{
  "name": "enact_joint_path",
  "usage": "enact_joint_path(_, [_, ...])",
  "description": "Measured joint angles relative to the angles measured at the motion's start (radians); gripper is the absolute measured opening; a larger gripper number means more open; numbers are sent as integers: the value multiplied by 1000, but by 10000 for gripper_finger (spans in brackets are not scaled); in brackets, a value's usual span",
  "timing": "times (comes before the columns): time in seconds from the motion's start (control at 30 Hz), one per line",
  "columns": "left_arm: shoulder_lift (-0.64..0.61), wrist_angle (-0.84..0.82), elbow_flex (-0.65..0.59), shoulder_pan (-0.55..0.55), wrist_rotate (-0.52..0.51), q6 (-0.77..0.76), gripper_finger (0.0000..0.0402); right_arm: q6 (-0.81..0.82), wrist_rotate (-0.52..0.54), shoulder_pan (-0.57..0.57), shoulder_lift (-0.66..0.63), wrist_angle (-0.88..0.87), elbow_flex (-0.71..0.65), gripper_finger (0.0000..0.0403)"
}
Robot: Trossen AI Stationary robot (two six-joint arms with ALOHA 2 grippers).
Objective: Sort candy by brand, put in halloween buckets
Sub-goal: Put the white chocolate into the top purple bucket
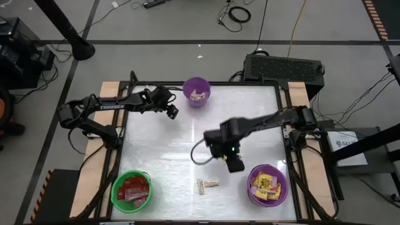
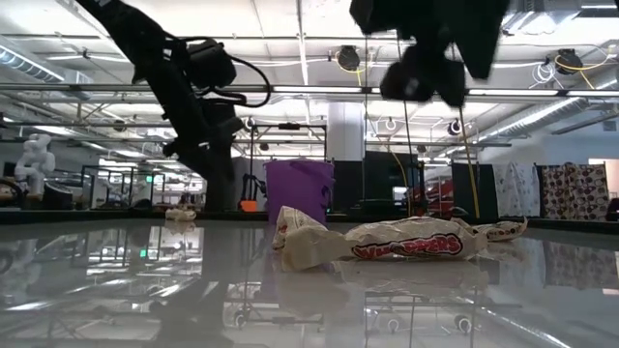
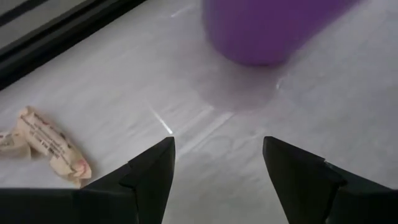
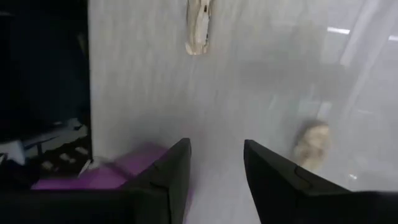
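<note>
**Last tan sweets: easy to nudge, easy to misdrop**

High view: the right hand [image 1: 234,164] hangs over mid-bench, jaws parted and empty, between the tan twisted candy [image 1: 208,185] near the front edge and the front purple bucket [image 1: 268,185] of yellow packets. The left hand [image 1: 171,111] waits part open beside the back purple bucket [image 1: 197,91], which holds tan pieces. Red packets fill the green bucket [image 1: 132,190]. A tan piece released too soon would land on the bare bench.

Low view: the tan sweets [image 2: 406,240] lie flat on the glossy bench [image 2: 116,290]; a shallow descent could skid them away.

Left wrist view: another tan piece [image 3: 46,144] lies off to one side of the open fingers [image 3: 155,171], and could be overlooked.

Right wrist view: the fingers [image 4: 174,171] stand apart over bare bench, and a tan piece [image 4: 198,25] lies well ahead.
</note>
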Motion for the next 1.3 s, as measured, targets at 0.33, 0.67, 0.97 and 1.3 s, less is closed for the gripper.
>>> enact_joint_path(0.33, [0,5,0,-60,93,145,251,163,7,135,1,476,-167,141])
enact_joint_path(0.67, [0,4,0,-102,94,216,251,248,108,283,44,703,-167,141])
enact_joint_path(0.97, [0,8,0,-122,96,217,251,239,439,297,78,677,-168,141])
enact_joint_path(1.3, [0,-5,0,-123,153,217,251,315,419,293,128,676,-168,141])
